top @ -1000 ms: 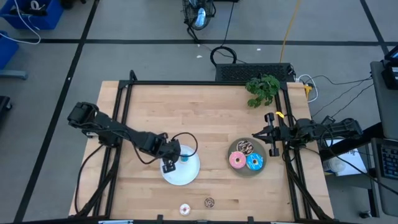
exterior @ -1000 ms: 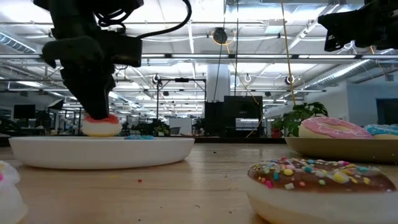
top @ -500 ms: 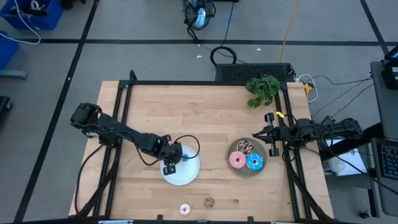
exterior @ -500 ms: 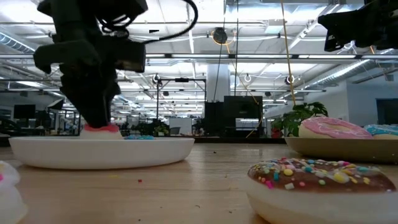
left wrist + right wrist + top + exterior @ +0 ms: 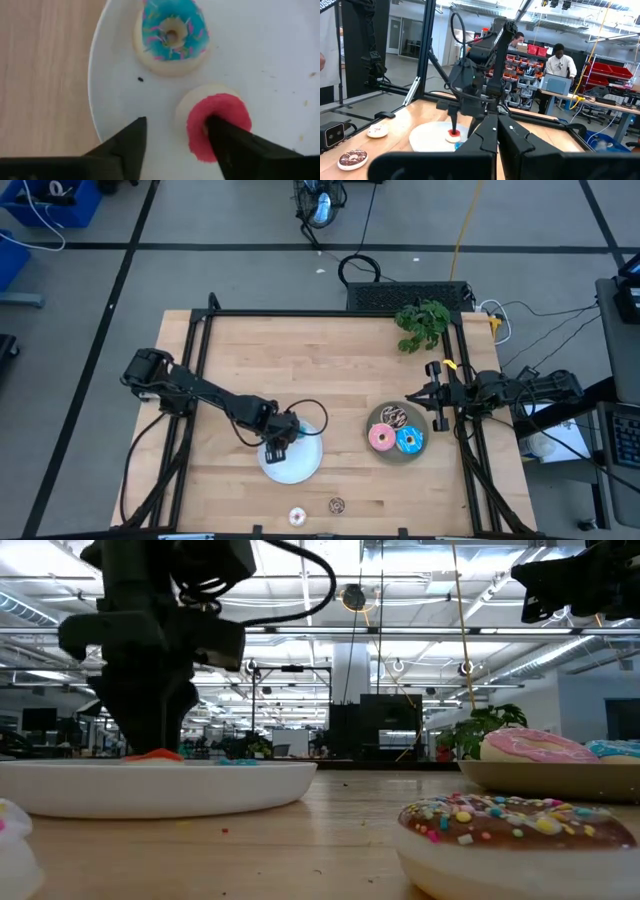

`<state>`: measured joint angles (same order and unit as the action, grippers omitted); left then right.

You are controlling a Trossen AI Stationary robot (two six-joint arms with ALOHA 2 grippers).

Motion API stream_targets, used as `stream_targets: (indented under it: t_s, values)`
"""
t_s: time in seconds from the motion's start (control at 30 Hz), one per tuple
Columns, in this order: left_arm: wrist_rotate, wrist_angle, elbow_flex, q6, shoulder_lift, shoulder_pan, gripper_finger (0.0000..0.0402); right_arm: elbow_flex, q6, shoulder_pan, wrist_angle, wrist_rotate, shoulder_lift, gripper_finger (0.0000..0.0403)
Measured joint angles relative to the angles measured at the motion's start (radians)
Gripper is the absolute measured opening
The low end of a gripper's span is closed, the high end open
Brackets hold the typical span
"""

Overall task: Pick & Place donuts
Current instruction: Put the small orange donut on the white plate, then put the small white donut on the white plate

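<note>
Behind wooden table [image 5: 330, 370], workshop hall.

2 mini ring donuts, red-iced [image 5: 218, 125] and blue-sprinkled [image 5: 171, 36], lie flat on the round white plate [image 5: 280, 55]; 3 larger donuts [image 5: 395, 431] share the grey plate [image 5: 376, 453].

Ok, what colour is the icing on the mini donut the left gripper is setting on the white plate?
Red, clearest in the left wrist view: red mini donut.

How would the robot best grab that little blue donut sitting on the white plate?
From straight above, I'd guess. The blue mini donut lies flat on the white plate, hole up, so one finger could drop into the hole and the other outside the ring, pinching one wall. The red mini donut lies close beside it, so take the wall facing away from it.
</note>
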<state>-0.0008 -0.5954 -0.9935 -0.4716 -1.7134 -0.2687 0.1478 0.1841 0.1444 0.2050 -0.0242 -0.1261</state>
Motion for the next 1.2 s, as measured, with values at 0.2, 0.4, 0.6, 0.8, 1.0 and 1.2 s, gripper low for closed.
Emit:
stream_targets:
  t_s: [0.2, 0.4, 0.6, 0.8, 1.0, 1.2]
  values:
    - [-0.044, -0.114, -0.080, 0.006, 0.000, 0.000, 0.0276, 0.000, 0.000, 0.000, 0.000, 0.000, 0.000, 0.0000]
    - [-0.049, -0.206, -0.171, 0.014, 0.000, -0.005, 0.0285, 0.000, 0.000, 0.000, 0.000, 0.000, 0.000, 0.0000]
    - [-0.084, -0.424, -0.348, -0.055, 0.001, -0.038, 0.0233, 0.000, 0.001, 0.000, 0.000, 0.000, 0.000, 0.0000]
    - [-0.096, -0.448, -0.473, -0.096, 0.002, -0.113, 0.0127, 0.000, 0.003, 0.000, 0.000, 0.000, 0.000, 0.0000]
    - [-0.186, -0.452, -0.495, -0.100, 0.002, -0.201, 0.0028, 0.000, 0.003, 0.000, 0.000, 0.000, 0.000, 0.0000]
    - [-0.210, -0.447, -0.495, -0.134, 0.000, -0.251, 0.0012, 0.000, 0.003, 0.000, 0.000, 0.000, 0.000, 0.0000]
